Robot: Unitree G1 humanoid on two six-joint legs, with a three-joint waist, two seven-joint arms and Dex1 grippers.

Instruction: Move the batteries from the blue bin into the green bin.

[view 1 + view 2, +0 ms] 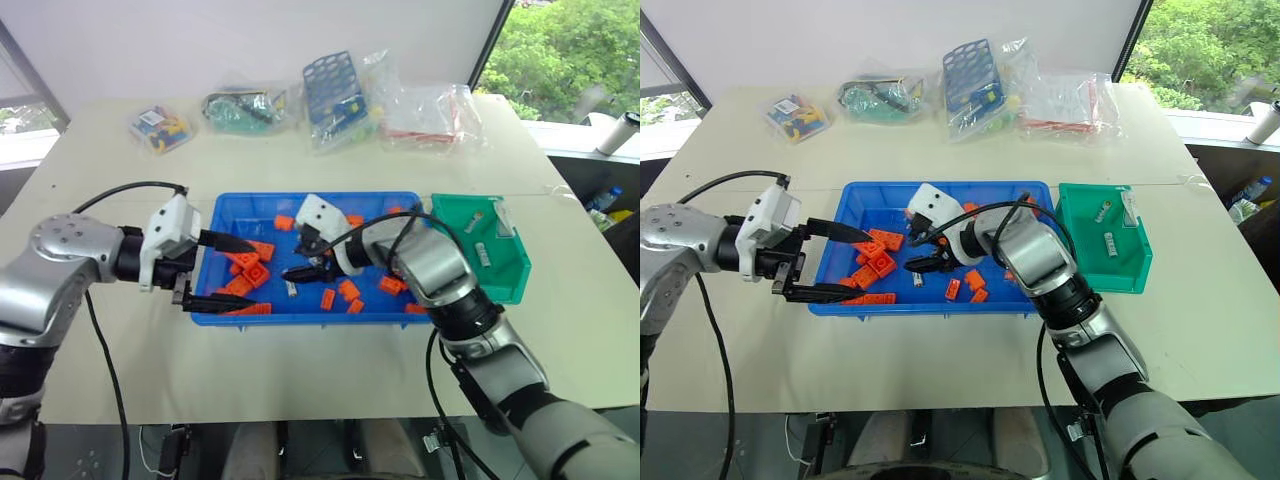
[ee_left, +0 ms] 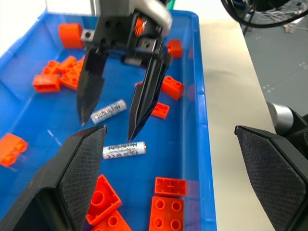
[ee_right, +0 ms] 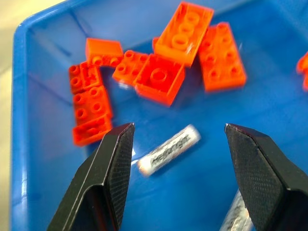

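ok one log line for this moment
right gripper open over batteries in blue bin | left gripper open | green bin

- The right gripper has its two black fingers spread wide over the blue bin.
- A battery lies between them, untouched.
- Orange bricks cluster beyond the fingertips.

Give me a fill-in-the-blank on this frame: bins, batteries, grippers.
1. The right gripper hangs open over the ____ bin.
2. The bricks in that bin are ____ in colour.
3. The loose batteries between the bricks number ____.
4. The left gripper has its fingers ____.

Missing words: blue; orange; two; open
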